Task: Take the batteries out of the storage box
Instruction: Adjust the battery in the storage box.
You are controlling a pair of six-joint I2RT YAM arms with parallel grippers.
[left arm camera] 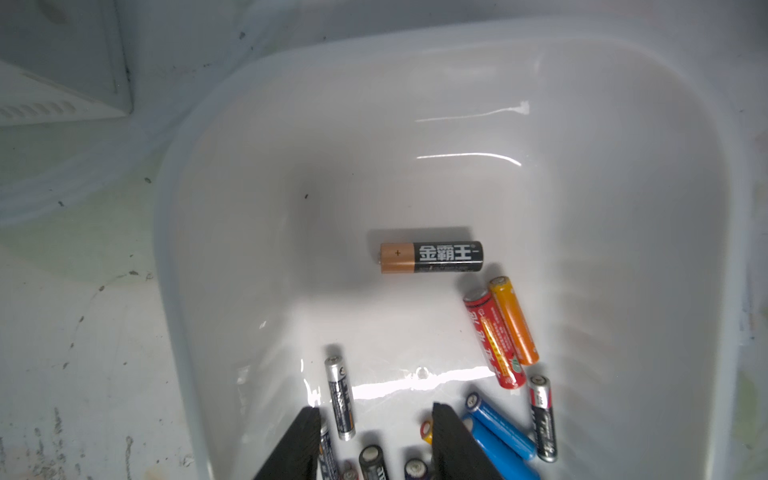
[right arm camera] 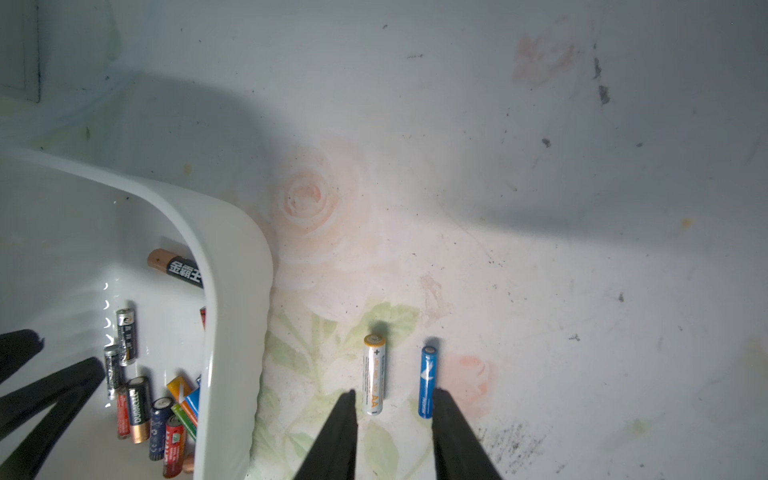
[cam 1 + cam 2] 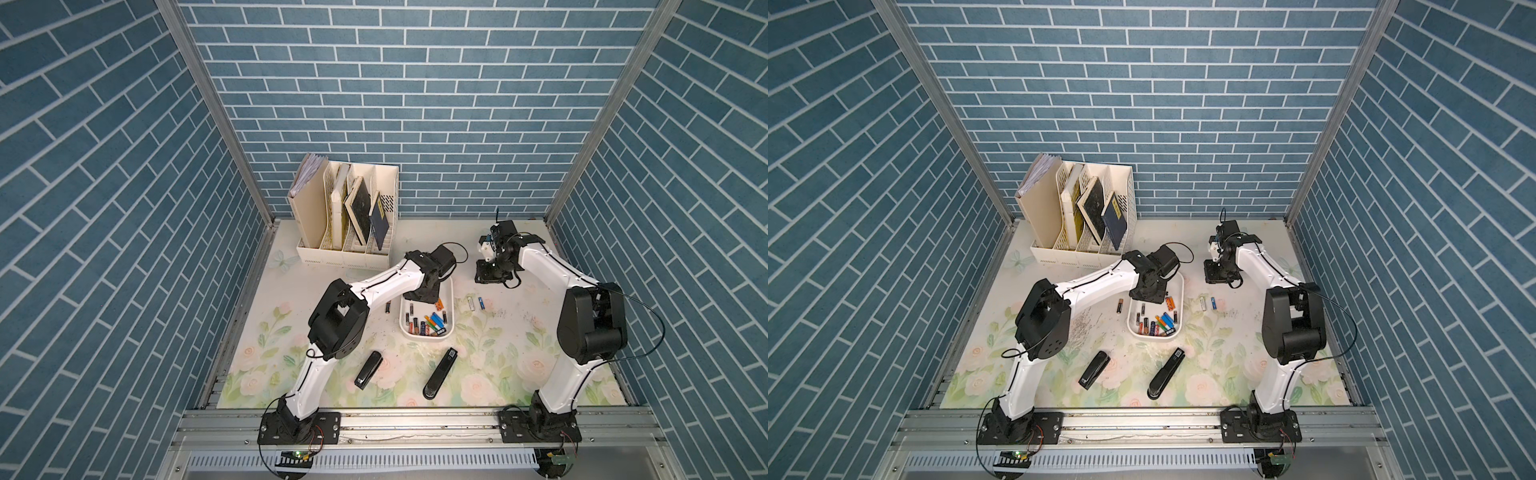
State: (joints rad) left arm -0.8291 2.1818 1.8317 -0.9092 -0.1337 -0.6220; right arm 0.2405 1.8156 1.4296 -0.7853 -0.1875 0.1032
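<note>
My left gripper (image 1: 376,409) hangs over the box (image 3: 428,338), jaws spread and empty. The box sits mid-desk (image 3: 519,374), most batteries (image 3: 430,324) piled at its 6 o'clock end. A white battery (image 2: 374,374) and a blue battery (image 2: 428,382) lie on the desk at its 3 o'clock, near my right gripper (image 2: 395,392), which is also spread, holding nothing. A black battery (image 3: 387,307) lies at 9 o'clock

We list one box (image 3: 452,303), three batteries (image 3: 387,307) (image 3: 471,303) (image 3: 481,302) on the table outside it, more inside it too crowded to count, two staplers (image 3: 368,370) (image 3: 440,373), and one organizer (image 3: 345,257).
</note>
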